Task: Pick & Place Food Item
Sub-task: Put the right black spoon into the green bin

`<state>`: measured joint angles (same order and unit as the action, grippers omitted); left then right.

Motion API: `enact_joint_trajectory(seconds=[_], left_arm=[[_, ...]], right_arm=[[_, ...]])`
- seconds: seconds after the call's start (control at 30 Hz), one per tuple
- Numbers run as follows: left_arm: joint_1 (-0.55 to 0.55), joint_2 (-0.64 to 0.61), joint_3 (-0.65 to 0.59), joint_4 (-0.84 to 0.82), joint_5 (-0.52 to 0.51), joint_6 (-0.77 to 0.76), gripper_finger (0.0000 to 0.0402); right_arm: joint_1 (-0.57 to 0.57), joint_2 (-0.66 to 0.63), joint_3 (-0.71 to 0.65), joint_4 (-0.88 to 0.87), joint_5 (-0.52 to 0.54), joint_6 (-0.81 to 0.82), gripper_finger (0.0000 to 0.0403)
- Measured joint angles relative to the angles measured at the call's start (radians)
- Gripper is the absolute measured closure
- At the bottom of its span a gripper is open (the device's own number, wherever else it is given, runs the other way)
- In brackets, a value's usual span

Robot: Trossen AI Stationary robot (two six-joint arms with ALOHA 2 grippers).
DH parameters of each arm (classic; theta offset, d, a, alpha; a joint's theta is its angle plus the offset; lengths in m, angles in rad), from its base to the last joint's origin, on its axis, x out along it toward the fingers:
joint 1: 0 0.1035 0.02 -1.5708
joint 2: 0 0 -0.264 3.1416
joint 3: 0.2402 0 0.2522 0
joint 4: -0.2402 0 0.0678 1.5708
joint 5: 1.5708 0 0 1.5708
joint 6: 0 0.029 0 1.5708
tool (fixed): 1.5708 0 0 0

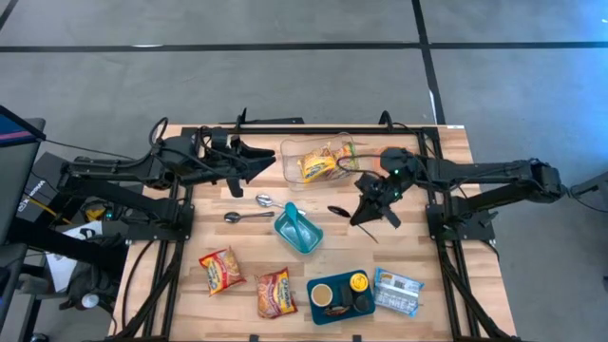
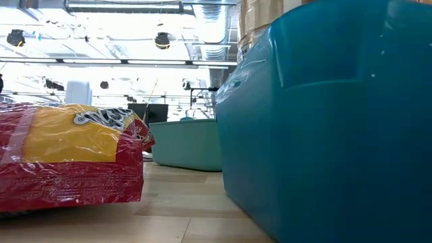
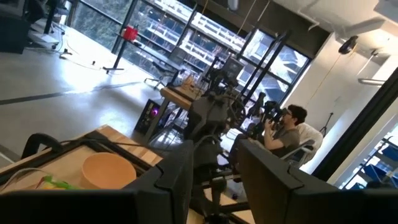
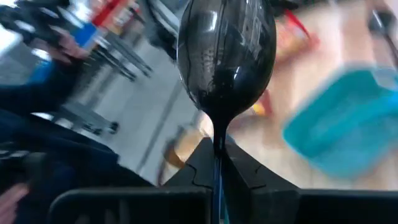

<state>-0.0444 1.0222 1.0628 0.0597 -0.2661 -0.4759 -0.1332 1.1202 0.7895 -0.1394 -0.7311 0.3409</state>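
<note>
- The right pincer (image 1: 369,211) was clamped on the thin handle of a glossy black plastic spoon (image 4: 225,56), held above the wooden table (image 1: 446,294) just right of the teal plastic dish (image 1: 298,229).
- The right wrist view showed the spoon's oval bowl close up, with the handle pinched between the closed fingers (image 4: 245,171); from above, the spoon (image 1: 340,211) was only a dark sliver at the pincer tip.
- The left pincer (image 1: 264,161) hovered beside the clear plastic container (image 1: 290,152) at the table's far edge; its fingers (image 3: 177,180) stood partly apart with nothing between them.
- A yellow snack packet (image 1: 316,167) lay inside that container.
- The low view showed only a red-and-yellow noodle packet (image 2: 67,162), a blue-teal tray wall and the teal dish behind, no arms.
- The left wrist view alone showed a seated person (image 3: 289,127) beyond the table.
</note>
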Motion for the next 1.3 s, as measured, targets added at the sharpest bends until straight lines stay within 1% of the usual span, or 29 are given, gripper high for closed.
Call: enact_joint_trajectory(seconds=[0.23,0.33,0.5,0.73,0.87,1.0,1.1,1.2,1.3], left_arm=[[0.000,0.000,0.000,0.018,-0.001,0.000,0.0279],[0.000,0.000,0.000,0.039,-0.001,0.009,0.0279],[0.000,0.018,0.000,0.036,-0.005,0.029,0.0279],[0.000,0.120,0.000,0.044,-0.004,0.035,0.0279],[0.000,0.189,0.000,0.094,0.032,0.105,0.0279],[0.000,0.256,0.000,0.187,0.138,0.163,0.0279],[0.000,0.301,0.000,0.240,0.191,0.189,0.0279],[0.000,0.336,0.000,0.238,0.217,0.188,0.0279],[0.000,0.355,0.000,0.238,0.220,0.188,0.0279]], right_arm=[[-0.059,0.023,0.001,0.220,-0.145,0.089,0.0398],[-0.077,0.055,0.000,0.305,-0.197,0.136,0.0398],[-0.098,0.120,0.001,0.502,-0.290,0.247,0.0398],[-0.107,0.208,0.001,0.756,-0.399,0.451,0.0398],[-0.106,0.240,0.001,0.892,-0.444,0.579,0.0398],[-0.107,0.262,0.000,0.942,-0.455,0.648,0.0398],[-0.107,0.269,0.001,0.950,-0.458,0.655,0.0398],[-0.107,0.270,0.000,0.948,-0.459,0.655,0.0398],[-0.106,0.268,0.000,0.947,-0.461,0.655,0.0398]])
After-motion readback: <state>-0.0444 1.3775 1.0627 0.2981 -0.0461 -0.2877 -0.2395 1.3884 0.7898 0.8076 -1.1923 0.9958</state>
